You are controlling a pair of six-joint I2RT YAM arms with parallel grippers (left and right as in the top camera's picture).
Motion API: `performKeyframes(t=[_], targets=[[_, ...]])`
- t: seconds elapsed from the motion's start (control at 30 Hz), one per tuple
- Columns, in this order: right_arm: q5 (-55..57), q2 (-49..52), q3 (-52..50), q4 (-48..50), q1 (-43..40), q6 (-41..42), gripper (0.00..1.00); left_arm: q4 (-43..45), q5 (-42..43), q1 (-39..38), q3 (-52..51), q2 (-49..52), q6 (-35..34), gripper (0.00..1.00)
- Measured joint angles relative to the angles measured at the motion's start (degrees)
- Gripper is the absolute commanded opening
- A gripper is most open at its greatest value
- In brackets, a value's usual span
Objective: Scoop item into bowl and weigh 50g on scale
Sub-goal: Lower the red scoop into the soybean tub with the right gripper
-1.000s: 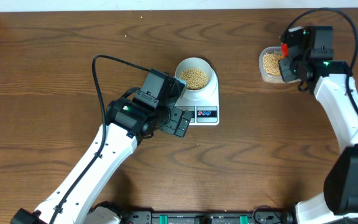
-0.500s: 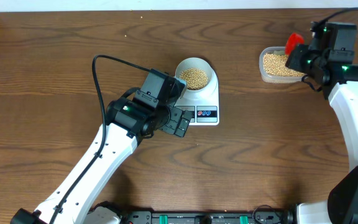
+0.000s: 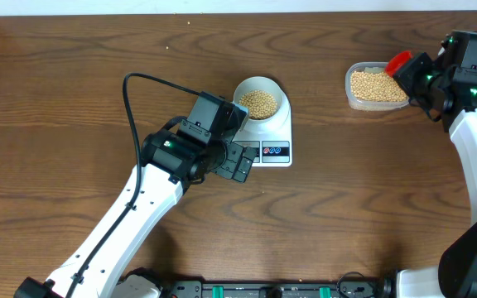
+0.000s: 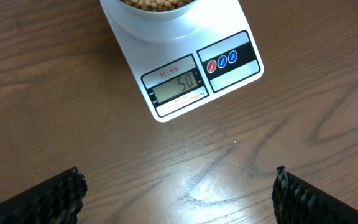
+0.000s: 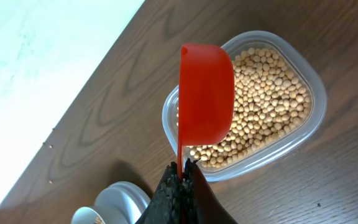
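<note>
The white scale (image 3: 273,131) stands mid-table; its display (image 4: 178,84) reads 50. The pale bowl (image 3: 261,98) sits on it, holding tan beans (image 3: 259,103); it also shows in the left wrist view (image 4: 157,14). My left gripper (image 3: 237,163) is open and empty, just left of the scale's front, its fingers apart over bare wood (image 4: 179,196). My right gripper (image 5: 183,176) is shut on the handle of a red scoop (image 5: 207,102), held on edge over the clear tub of beans (image 5: 263,99) at the far right (image 3: 375,85).
A white wall edge runs along the table's far side (image 3: 222,7). A black cable (image 3: 135,91) loops from the left arm. In the right wrist view the scale and bowl show at the bottom left (image 5: 114,202).
My right gripper has moved right and slightly back with the red scoop, from over the tub's middle to its right end. The left arm, bowl and scale have not moved.
</note>
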Motion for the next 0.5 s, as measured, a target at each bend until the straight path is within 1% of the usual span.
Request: performKeyframes(t=[0.13, 0.5], targets=[[-0.15, 0.00, 0.00, 0.07, 0.00, 1.81, 0.01, 0.00, 0.00, 0.00, 0.02, 0.00, 0.00, 0.98], [-0.11, 0.09, 0.00, 0.07, -0.02, 1.84, 0.01, 0.00, 0.00, 0.00, 0.02, 0.00, 0.00, 0.98]])
